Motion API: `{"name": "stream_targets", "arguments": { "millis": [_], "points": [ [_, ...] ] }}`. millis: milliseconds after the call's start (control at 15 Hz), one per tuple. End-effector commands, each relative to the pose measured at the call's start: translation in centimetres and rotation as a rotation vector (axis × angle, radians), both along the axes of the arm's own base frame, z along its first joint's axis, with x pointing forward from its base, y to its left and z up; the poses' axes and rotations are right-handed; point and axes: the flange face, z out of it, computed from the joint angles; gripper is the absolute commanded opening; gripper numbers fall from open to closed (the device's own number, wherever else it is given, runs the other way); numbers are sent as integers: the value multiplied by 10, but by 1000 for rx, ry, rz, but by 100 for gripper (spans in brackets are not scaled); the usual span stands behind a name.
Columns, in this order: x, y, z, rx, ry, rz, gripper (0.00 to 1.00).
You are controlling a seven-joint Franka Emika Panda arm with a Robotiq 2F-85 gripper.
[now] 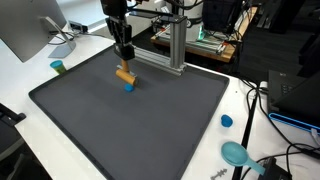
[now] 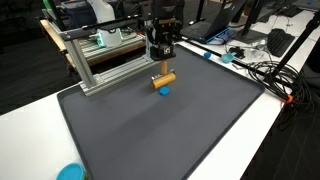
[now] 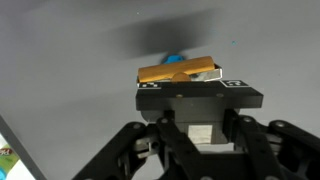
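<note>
Orange wooden roller [image 1: 125, 73] is the thing to look at. It is held up off the mat by its handle, long side sideways, directly under the gripper [image 1: 124, 60]. It looks like it's held above a small blue piece [image 1: 128, 86], the two not touching. Same story in both exterior views, with the blue piece [image 2: 164, 89] poking out from beneath the orange wooden roller [image 2: 163, 78]. In the wrist view the orange wooden roller [image 3: 178, 72] sits just past the gripper's black body, and only a sliver of the blue piece [image 3: 175, 58] shows beyond it.

The gripper hangs straight down right above the roller, very close. The fingers are gripping the roller's handle, but I honestly can't make out how far they're spread or pinched together. It's too small in the outside shots, and the wrist shot is mostly gripper housing.

Below it all is a big dark grey mat [image 1: 90, 120], which spreads out well beyond the gripper on every side. Just behind the gripper, at the mat's far edge, there's an aluminium frame [image 2: 100, 60]. Well away from the gripper, off the mat on the white table [image 1: 236, 100], are a little blue cap [image 1: 226, 121] and a teal round thing [image 1: 236, 153]. On the opposite side, also off the mat, a small teal cup [image 1: 58, 67] stands near a monitor [image 1: 25, 30]. Cables [image 2: 265, 70] are bunched up past the mat's edge too.
</note>
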Motion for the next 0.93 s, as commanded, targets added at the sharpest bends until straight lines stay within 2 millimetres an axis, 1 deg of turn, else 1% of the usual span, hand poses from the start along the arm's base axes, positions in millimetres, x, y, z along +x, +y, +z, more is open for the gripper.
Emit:
{"name": "stream_targets", "arguments": {
  "millis": [0, 267, 467, 600, 733, 867],
  "points": [
    [3, -6, -9, 24, 9, 2, 22],
    [5, -7, -23, 23, 41, -1, 22],
    [7, -6, -31, 37, 21, 5, 22],
    [8, -5, -31, 41, 22, 5, 22],
    [5, -5, -25, 35, 43, 2, 22],
    [-3, -5, -18, 18, 72, 3, 22]
  ]
}}
